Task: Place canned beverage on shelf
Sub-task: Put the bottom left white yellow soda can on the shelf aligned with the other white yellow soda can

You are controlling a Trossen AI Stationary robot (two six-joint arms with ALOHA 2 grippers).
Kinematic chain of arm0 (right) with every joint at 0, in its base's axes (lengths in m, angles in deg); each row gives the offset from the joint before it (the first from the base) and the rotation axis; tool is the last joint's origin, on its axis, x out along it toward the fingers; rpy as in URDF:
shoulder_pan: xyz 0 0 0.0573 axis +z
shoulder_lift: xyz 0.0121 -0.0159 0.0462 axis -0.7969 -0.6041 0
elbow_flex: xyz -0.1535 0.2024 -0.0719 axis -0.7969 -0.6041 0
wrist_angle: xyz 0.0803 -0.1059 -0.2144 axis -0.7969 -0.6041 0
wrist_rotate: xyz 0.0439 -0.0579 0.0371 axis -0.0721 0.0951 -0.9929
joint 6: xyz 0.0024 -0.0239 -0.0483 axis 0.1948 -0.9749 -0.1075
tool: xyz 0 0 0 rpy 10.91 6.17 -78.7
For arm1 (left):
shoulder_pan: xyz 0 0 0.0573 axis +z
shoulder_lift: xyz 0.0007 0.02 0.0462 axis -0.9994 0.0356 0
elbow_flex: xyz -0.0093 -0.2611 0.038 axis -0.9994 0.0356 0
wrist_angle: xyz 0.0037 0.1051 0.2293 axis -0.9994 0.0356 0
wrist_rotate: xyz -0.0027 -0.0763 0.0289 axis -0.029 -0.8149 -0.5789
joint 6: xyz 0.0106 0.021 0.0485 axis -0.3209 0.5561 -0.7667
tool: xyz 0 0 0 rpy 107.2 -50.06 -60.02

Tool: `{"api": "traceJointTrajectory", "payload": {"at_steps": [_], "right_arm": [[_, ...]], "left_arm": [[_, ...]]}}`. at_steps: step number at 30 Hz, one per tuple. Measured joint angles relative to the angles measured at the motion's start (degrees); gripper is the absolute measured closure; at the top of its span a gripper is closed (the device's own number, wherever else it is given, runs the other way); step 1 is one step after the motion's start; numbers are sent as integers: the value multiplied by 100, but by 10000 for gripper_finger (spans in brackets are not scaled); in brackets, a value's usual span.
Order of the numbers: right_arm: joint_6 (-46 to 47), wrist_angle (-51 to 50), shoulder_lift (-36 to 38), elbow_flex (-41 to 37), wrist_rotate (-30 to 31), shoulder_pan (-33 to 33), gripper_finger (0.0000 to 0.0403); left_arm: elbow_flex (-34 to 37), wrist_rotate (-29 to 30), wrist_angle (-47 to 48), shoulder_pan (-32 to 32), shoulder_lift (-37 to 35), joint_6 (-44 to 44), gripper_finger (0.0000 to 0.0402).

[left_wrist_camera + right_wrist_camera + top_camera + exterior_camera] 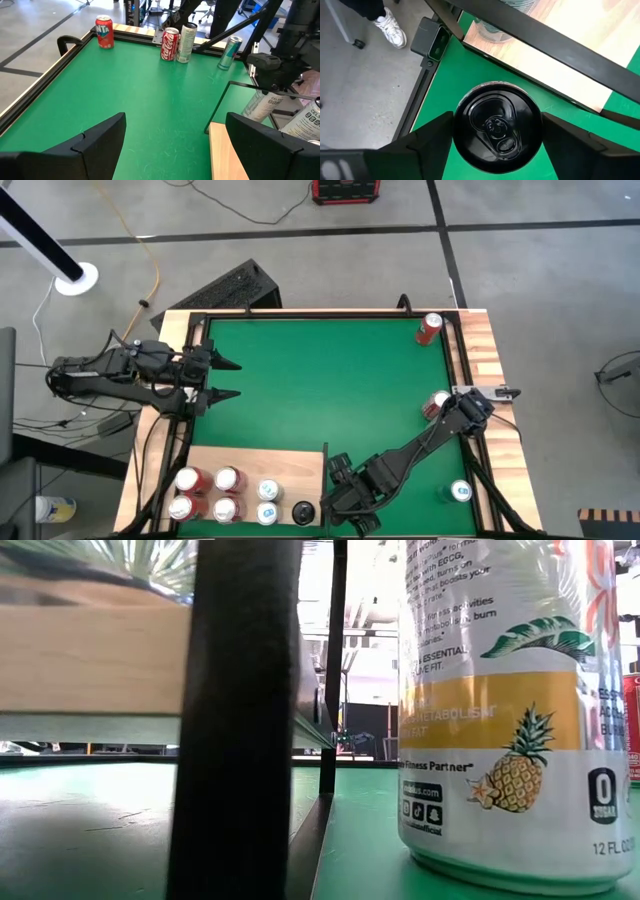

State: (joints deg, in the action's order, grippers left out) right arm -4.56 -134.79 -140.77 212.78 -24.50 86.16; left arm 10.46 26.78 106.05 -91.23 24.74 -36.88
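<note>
The middle of the green mat (320, 380) lies open, room for a gripper to pass between the arms. On the right, a red can (428, 329) stands in the far corner, 2 cans (436, 404) huddle at the right edge and a blue-topped can (460, 492) sits near the near edge. The shelf (255, 464) fills the near left; 7 cans (222, 494) crowd its near part, its far strip bare. A black-topped can (303, 511) stands just beside it, between the right gripper's (497, 131) fingers.

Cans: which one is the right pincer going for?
The black-topped can, standing on the green mat beside the shelf, between the right pincer fingers; the rest have silver tops.
</note>
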Motion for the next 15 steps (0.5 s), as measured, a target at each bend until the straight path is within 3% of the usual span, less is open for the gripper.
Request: {"api": "traceJointTrajectory", "payload": {"at_steps": [8,15], "right_arm": [[759,8,4,0,24,0,117],[2220,-267,26,4,464,0,119]], "left_arm": [[0,0,0,0,-2,-2,74],[0,0,2,0,0,-31,74]]}}
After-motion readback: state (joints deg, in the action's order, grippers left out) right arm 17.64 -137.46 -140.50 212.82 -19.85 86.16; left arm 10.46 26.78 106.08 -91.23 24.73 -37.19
